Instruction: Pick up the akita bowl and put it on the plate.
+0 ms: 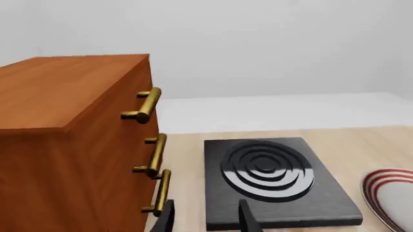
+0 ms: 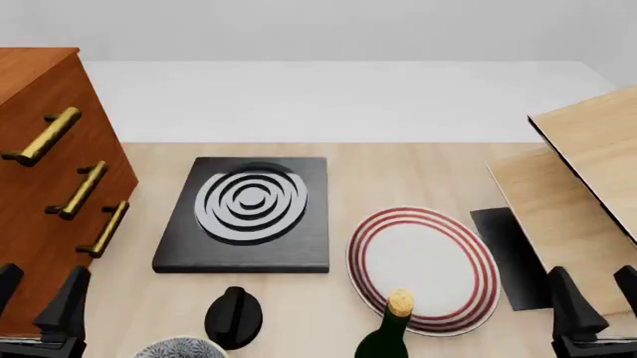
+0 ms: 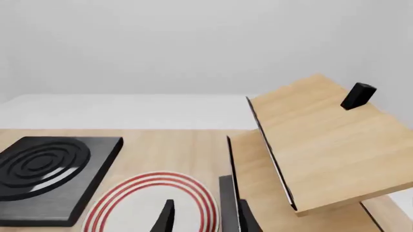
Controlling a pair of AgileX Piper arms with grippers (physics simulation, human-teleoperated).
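Only the patterned top of the akita bowl [image 2: 180,348] shows, at the near edge of the front view, left of centre. The white plate [image 2: 423,268] with red rings lies on the table right of centre; it also appears in the wrist views as plate [image 1: 389,192] and plate [image 3: 150,203]. My left gripper [image 2: 37,300] hovers open at the near left, beside the cabinet and left of the bowl, holding nothing. Open and empty too, my right gripper [image 2: 597,298] hangs at the near right, to the right of the plate. Each wrist view shows its gripper's fingertips apart: left gripper [image 1: 206,220], right gripper [image 3: 203,220].
A brown cabinet [image 2: 40,186] with brass handles stands at the left. A black slab [image 2: 249,212] with grey rings lies mid-table. A black knob-like object [image 2: 234,317] sits next to the bowl, and a green corked bottle [image 2: 390,332] stands at the plate's near edge. A tilted wooden structure [image 2: 587,171] fills the right.
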